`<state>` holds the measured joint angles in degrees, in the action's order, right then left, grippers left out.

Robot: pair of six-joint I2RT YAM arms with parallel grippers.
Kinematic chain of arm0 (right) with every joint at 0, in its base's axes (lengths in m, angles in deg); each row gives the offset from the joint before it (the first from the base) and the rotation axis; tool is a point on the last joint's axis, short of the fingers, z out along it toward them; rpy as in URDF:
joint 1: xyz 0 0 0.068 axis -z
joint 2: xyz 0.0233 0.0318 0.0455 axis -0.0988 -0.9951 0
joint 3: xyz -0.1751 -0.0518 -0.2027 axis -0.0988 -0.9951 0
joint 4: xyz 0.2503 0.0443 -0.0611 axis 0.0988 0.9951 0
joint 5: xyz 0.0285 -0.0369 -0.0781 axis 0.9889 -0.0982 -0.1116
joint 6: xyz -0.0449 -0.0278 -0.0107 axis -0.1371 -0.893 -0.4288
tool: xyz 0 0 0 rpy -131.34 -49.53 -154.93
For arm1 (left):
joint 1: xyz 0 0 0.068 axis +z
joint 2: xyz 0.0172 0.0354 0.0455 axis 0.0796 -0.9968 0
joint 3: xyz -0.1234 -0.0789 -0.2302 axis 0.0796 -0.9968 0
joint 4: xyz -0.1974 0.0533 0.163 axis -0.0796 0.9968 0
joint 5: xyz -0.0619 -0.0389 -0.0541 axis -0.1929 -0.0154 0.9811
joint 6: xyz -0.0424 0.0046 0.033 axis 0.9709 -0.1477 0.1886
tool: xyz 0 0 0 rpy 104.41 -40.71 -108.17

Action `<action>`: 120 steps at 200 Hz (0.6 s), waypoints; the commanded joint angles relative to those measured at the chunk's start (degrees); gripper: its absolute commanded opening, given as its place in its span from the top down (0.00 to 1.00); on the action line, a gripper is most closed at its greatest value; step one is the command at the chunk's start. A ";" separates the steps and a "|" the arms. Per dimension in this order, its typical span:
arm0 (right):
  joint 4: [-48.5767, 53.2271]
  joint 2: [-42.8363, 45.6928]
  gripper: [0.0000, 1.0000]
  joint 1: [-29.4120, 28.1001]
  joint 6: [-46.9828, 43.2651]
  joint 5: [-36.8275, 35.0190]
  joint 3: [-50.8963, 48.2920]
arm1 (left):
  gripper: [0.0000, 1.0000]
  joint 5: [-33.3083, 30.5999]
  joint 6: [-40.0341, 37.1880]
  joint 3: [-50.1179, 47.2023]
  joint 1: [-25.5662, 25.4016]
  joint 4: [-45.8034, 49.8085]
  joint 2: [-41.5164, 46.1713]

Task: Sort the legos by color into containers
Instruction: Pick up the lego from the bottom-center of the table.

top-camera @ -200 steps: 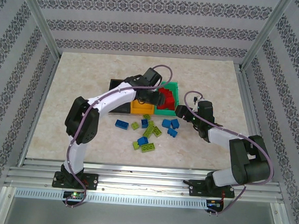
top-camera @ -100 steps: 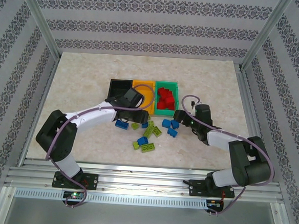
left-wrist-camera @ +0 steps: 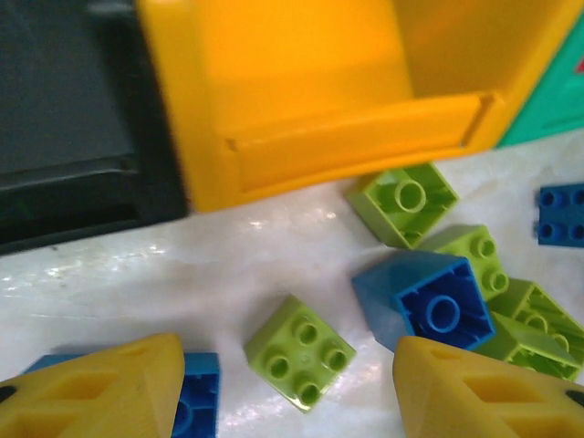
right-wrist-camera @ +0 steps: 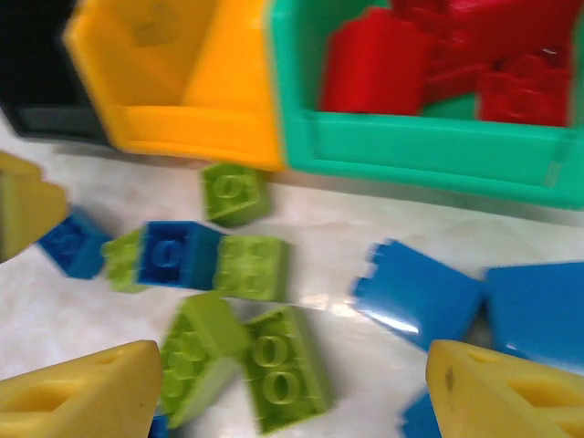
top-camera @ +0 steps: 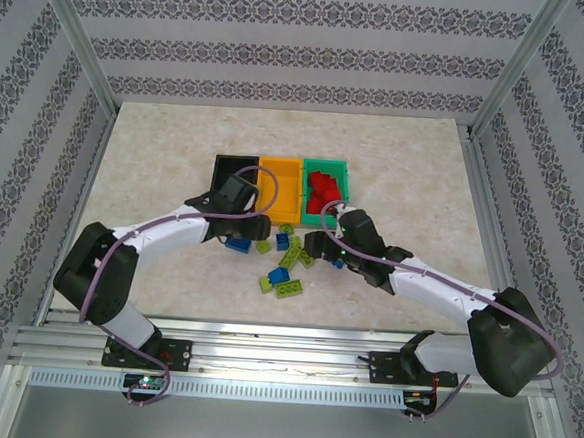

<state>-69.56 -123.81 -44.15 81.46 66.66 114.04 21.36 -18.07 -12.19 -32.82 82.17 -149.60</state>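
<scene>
**Bricks half sorted, both grippers spread wide**

Red bricks (top-camera: pixel 322 189) sit heaped in the green bin (top-camera: pixel 327 162), the right end of a touching row — the orange-yellow bin (top-camera: pixel 279 183) in the middle, the black bin (top-camera: pixel 230 167) on the left. Just in front of the row, loose blue and lime bricks (top-camera: pixel 289 290) lie scattered on the pale marbled table (top-camera: pixel 176 151), between the two arms.

The left gripper (left-wrist-camera: pixel 287 370) hangs low over the table before the black and orange-yellow bins, its fingers far apart and gripping nothing. A square lime brick (left-wrist-camera: pixel 299 351) lies flat between them, touching neither. A blue brick (left-wrist-camera: pixel 199 397) pokes out from under one finger (left-wrist-camera: pixel 100 388). By the other finger, a tilted blue brick (left-wrist-camera: pixel 429 301) leans on lime ones.

The right gripper (right-wrist-camera: pixel 301 392) is also spread wide and empty — below it lies a cluster of lime bricks (right-wrist-camera: pixel 274 365), some on their sides. Two blue bricks (right-wrist-camera: pixel 420 292) lie near the green bin's front wall. That view is blurred, so finer contact cannot be told.
</scene>
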 commanded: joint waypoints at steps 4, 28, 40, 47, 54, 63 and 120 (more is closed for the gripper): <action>4.66 -3.04 0.25 -3.69 2.63 -2.43 3.81 | 0.38 4.18 2.53 -4.10 3.60 -5.99 3.78; 5.50 -6.98 0.29 -6.41 7.01 -1.87 5.88 | 0.38 5.08 -0.16 -6.94 4.78 -7.33 6.39; 6.31 -8.42 0.31 -7.90 8.77 -1.96 6.91 | 0.38 4.66 -1.25 -7.64 4.87 -6.89 7.18; 7.44 -9.39 0.33 -8.61 9.89 -2.02 7.90 | 0.38 4.55 -1.73 -7.88 4.95 -6.61 7.60; 8.78 -10.33 0.33 -9.29 10.86 -2.18 8.98 | 0.38 4.76 -2.17 -8.14 5.08 -6.33 7.80; 10.42 -11.48 0.33 -10.30 11.86 -2.96 10.26 | 0.38 5.05 -2.89 -8.38 5.27 -6.26 7.99; 23.33 -20.39 0.33 -13.28 10.90 -11.07 22.79 | 0.38 12.50 -4.07 -10.83 5.62 -10.68 8.05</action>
<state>-54.02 -141.45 -56.65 92.15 61.08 131.31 29.38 -20.78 -21.24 -27.96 75.70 -142.54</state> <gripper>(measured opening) 0.673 0.623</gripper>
